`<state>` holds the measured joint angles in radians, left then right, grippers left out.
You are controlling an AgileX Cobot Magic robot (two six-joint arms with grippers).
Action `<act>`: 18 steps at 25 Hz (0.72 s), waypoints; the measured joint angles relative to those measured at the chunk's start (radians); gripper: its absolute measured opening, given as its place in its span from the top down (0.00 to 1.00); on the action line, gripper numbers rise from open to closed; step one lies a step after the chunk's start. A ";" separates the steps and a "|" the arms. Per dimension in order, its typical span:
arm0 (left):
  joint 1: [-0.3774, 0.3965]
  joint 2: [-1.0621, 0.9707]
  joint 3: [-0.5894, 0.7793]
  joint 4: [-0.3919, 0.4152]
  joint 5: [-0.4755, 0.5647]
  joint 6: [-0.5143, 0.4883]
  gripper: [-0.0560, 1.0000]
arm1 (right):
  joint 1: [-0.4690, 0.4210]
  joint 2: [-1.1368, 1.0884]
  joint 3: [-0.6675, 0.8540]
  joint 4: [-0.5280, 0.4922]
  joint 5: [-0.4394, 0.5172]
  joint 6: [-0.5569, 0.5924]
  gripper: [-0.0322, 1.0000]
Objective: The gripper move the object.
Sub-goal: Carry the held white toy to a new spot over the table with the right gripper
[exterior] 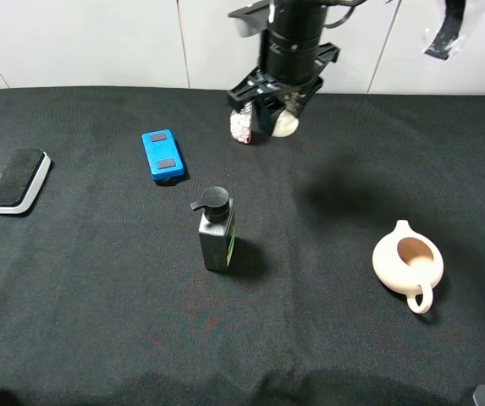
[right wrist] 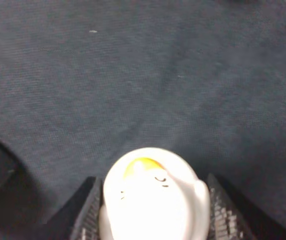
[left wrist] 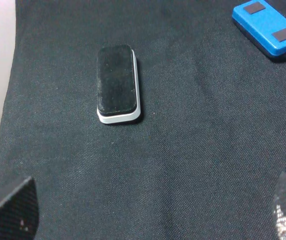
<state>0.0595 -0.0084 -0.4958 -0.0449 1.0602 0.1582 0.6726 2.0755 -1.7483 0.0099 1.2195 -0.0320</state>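
Exterior high: the right pincer [exterior: 278, 110] is at the far centre of the desk [exterior: 98, 296], clamped on a small cream toy [exterior: 286, 125], just right of a pill bottle [exterior: 240, 127].

Left wrist: the left pincer [left wrist: 150, 212] is spread wide, holding nothing.

Right wrist: both fingers [right wrist: 88, 215] press the toy's sides.

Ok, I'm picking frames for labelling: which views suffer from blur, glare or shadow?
Right wrist view: the object, held close to the lens, is washed out and soft. Exterior high view: sharp, with the arm casting a soft shadow on the black cloth. Left wrist view: the eraser is crisp, the near fingertips blurred.
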 joint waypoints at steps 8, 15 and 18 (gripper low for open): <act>0.000 0.000 0.000 0.000 0.000 0.000 0.01 | 0.089 0.000 0.000 0.005 -0.032 0.032 0.65; 0.000 0.000 0.000 0.000 0.000 0.000 0.01 | 0.144 0.000 0.000 0.028 -0.063 0.048 0.65; 0.000 0.000 0.000 0.000 0.000 0.000 0.01 | 0.166 0.000 0.000 0.037 -0.082 0.055 0.65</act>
<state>0.0595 -0.0084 -0.4958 -0.0449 1.0602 0.1582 0.8389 2.0755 -1.7483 0.0465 1.1373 0.0227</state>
